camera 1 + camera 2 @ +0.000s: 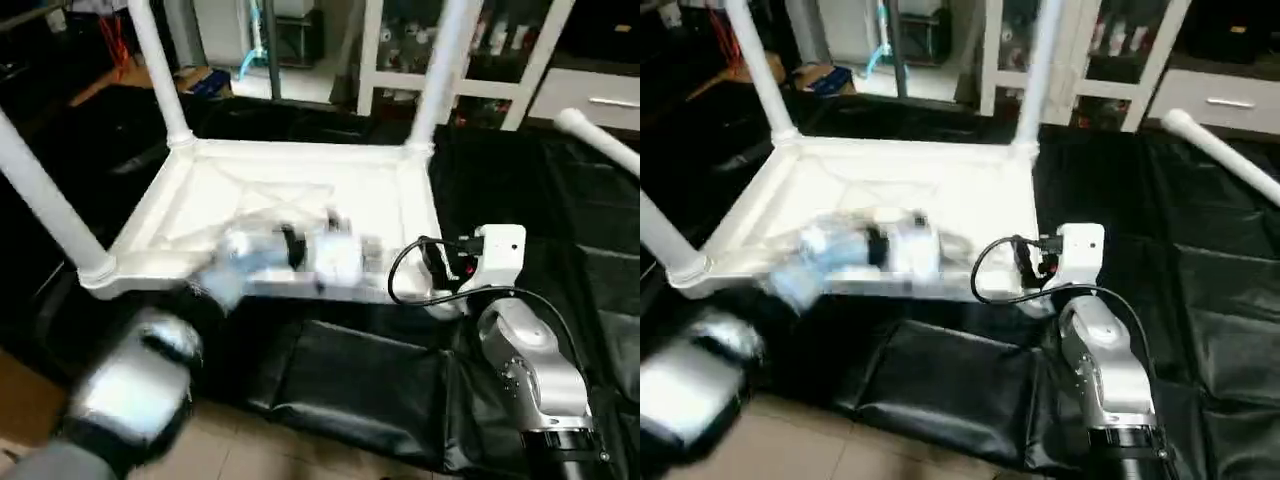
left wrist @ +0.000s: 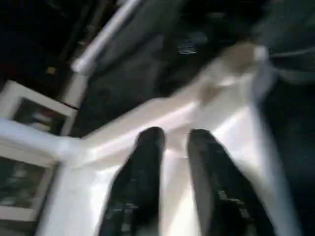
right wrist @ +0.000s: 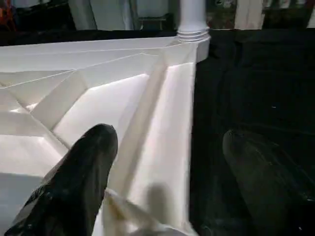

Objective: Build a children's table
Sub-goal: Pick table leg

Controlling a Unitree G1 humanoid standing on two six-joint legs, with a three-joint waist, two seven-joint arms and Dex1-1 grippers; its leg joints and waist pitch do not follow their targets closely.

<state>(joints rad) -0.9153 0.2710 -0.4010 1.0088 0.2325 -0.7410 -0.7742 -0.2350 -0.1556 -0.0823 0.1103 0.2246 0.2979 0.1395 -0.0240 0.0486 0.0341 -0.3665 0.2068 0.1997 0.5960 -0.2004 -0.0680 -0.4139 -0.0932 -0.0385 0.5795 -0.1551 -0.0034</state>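
Nearest, at five o'clock, the right gripper [image 3: 167, 162] is standing wide, straddling the upturned tabletop's [image 1: 300, 200] right edge. Near the middle of the view the left gripper [image 2: 172, 142] is hovering over the tabletop, fingers narrowly parted, empty. Beyond, three legs [image 1: 437, 70] are standing in corner sockets, a fourth leg [image 1: 600, 140] lying at two o'clock.

tabletop [image 1: 300, 200] text: none readable
legs [image 1: 155, 65] labels: none
cabinet [image 1: 520, 60] signs: none legible
black mat [image 1: 380, 390] markings: none
brands/numbers: none readable anywhere
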